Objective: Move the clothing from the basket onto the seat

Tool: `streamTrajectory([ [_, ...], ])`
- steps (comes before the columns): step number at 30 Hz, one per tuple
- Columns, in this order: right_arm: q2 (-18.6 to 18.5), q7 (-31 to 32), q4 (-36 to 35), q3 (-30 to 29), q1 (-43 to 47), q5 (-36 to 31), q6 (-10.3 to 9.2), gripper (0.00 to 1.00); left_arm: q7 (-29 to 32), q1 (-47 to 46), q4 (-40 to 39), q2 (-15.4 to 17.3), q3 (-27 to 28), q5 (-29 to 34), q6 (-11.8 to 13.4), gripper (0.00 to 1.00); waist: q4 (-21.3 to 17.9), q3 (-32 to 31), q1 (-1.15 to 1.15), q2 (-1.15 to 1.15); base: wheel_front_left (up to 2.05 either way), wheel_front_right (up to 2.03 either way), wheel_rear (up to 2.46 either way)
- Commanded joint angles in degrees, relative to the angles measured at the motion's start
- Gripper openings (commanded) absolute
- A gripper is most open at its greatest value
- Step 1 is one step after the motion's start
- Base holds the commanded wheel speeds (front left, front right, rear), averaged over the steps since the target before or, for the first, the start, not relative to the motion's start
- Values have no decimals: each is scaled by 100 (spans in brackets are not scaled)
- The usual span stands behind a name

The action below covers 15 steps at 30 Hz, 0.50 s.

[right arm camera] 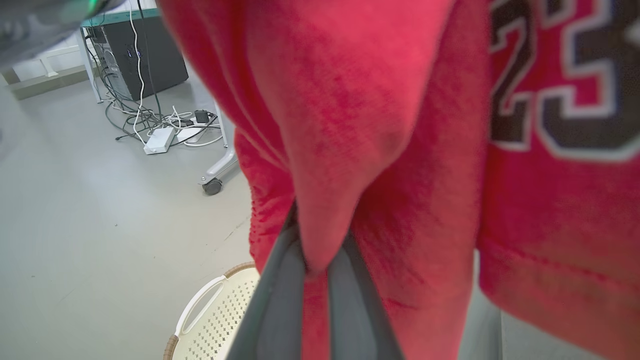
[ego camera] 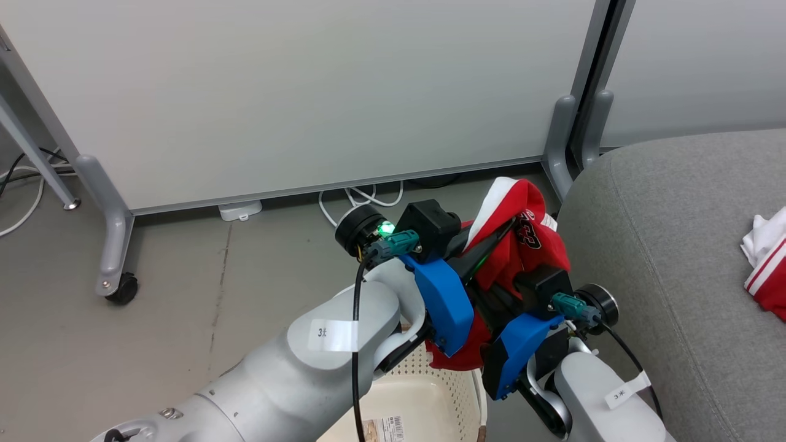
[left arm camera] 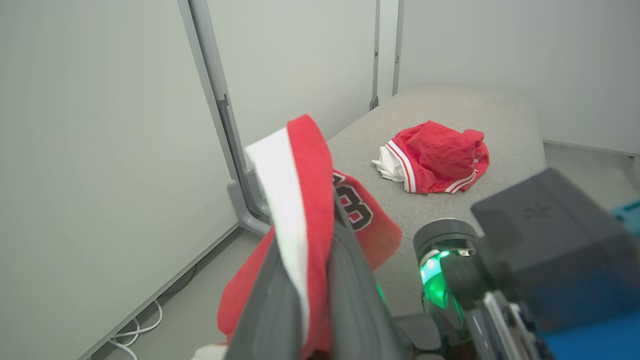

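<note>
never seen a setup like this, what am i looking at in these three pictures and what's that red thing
It's a two-armed wheeled robot. One picture looks down from its head; the others look along each wrist's fingers. Both arms hold one soft red numbered jersey with a white stripe: the left end effector and right end effector are each shut on its fabric, lifted above the cream perforated plastic basket. Another red garment with white stripe trim already lies on the large grey fabric seat.

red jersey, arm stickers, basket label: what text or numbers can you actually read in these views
"23", black numerals edged in white: on the held red fabric jersey.
"3", then an unclear mark: white sticker on the pale left forearm.
Similar white sticker on the right forearm: too small to read.
Barcode label on the cream perforated plastic basket: too small to read.
</note>
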Motion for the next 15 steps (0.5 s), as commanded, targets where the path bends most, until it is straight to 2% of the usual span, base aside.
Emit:
streamTrajectory([
  [1,11,-28,37,27,-85,46,1,0,-27,39,22,-1,-9,-37,-9,0,-26,-5,0,0,0,0,0],
  [15,12,-66,129,87,-123,147,1,0,-28,27,54,-1,97,43,-9,0,-89,11,0,0,0,0,0],
])
